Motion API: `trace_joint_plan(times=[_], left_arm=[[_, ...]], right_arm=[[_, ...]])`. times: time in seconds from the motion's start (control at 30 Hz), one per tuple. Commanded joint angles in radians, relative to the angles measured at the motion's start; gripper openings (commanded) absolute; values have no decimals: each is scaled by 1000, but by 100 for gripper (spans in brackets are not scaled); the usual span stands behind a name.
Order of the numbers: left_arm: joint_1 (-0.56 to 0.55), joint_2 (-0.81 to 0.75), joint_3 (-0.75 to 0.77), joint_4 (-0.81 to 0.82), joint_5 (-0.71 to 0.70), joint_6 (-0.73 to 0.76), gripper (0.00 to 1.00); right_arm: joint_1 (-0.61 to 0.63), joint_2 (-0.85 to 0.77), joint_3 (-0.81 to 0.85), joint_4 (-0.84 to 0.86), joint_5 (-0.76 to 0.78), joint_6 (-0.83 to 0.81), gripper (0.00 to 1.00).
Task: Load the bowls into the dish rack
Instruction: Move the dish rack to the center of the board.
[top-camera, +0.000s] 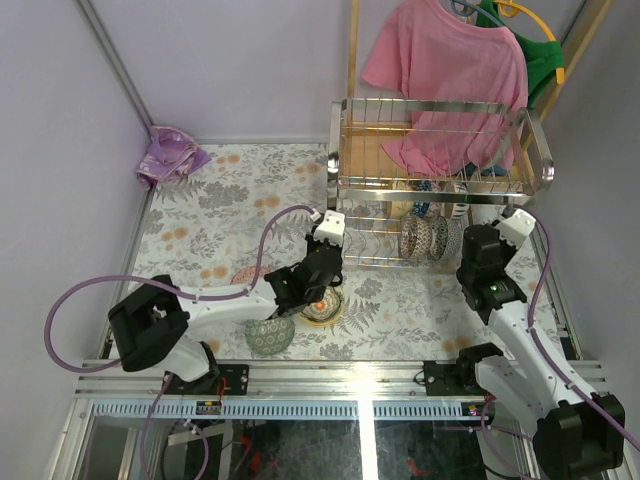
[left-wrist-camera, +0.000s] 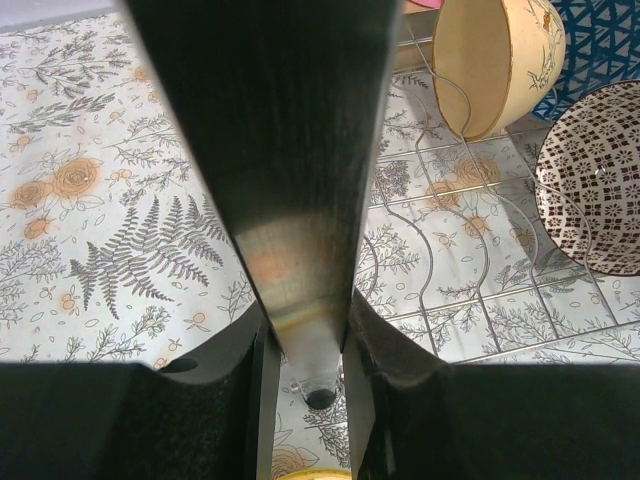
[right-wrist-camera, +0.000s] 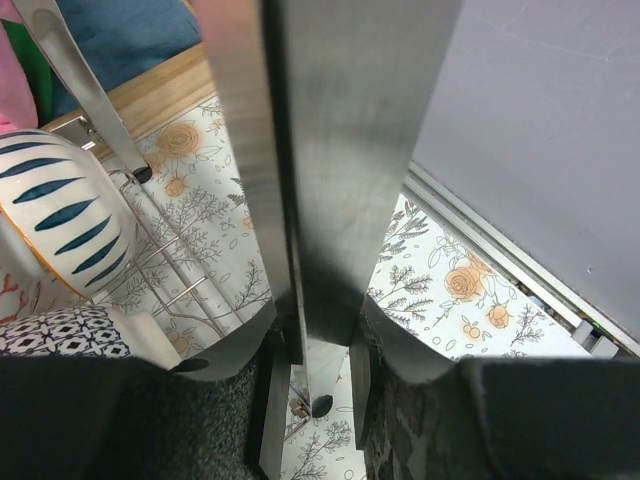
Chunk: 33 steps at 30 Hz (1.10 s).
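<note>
**1. Left gripper** (left-wrist-camera: 290, 120). A rack post with a brushed-metal sheen, between the dark fingers, showed as a blurred wedge in the left wrist view. Whether the jaws stood apart or together could not be told. From above, it hung over a round orange-centred bowl (top-camera: 322, 306) on the floral tablecloth (top-camera: 200, 220), near the rack's front.

**2. Right gripper** (right-wrist-camera: 330, 120). Between its fingers was a post with the same grey sheen and the same blur, and the jaw state could not be told either. It sat just beside the rack's right end.

**3. Dish rack** (top-camera: 430, 105). It had two tiers of shiny steel wire and tubular chrome posts, and stood at the far right of the table. The lower tier held bowls on edge among the prongs:
- a cream bowl (left-wrist-camera: 500, 65) with a sprig motif
- a brown-and-white checked bowl (left-wrist-camera: 600, 190)
- a white bowl with blue leaf strokes (right-wrist-camera: 60, 220)
- a black-and-white geometric bowl (right-wrist-camera: 60, 330)

**4. Green-grey bowl** (top-camera: 270, 335). Its domed, finely patterned side showed, and it lay at the near edge beside the left arm.

**5. Textiles.**
- A soft pink T-shirt (top-camera: 445, 70) hung with its hem falling over the upper tier.
- A green garment (top-camera: 540, 55) hung behind it.
- A crumpled purple cloth (top-camera: 170, 155) lay in the far left corner.
</note>
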Motion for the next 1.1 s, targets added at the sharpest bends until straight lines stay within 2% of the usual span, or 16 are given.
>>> trace_joint_plan(times=[0.0, 0.1, 0.27, 0.37, 0.43, 0.6, 0.7, 0.9, 1.07], left_arm=[[-109, 33, 41, 137, 293, -29, 4], [-109, -13, 31, 121, 295, -26, 13], [-110, -76, 42, 59, 354, -32, 27], [-110, -111, 33, 37, 392, -55, 33], [-110, -137, 9, 48, 395, -66, 40], [-106, -172, -34, 44, 299, -58, 51], [-69, -156, -10, 3, 300, -69, 50], [42, -94, 30, -43, 393, -95, 30], [116, -88, 32, -24, 457, -101, 29]], right_arm=[[45, -17, 73, -7, -262, -2, 28], [45, -62, 48, -25, -280, 33, 37], [45, -88, 67, -156, -314, 114, 58], [45, -111, 73, -215, -364, 153, 64], [45, -124, 73, -244, -384, 170, 72], [45, -129, 93, -283, -433, 166, 79], [45, -140, 87, -281, -472, 175, 79], [45, -188, 80, -290, -539, 188, 79], [45, -218, 88, -302, -627, 198, 80]])
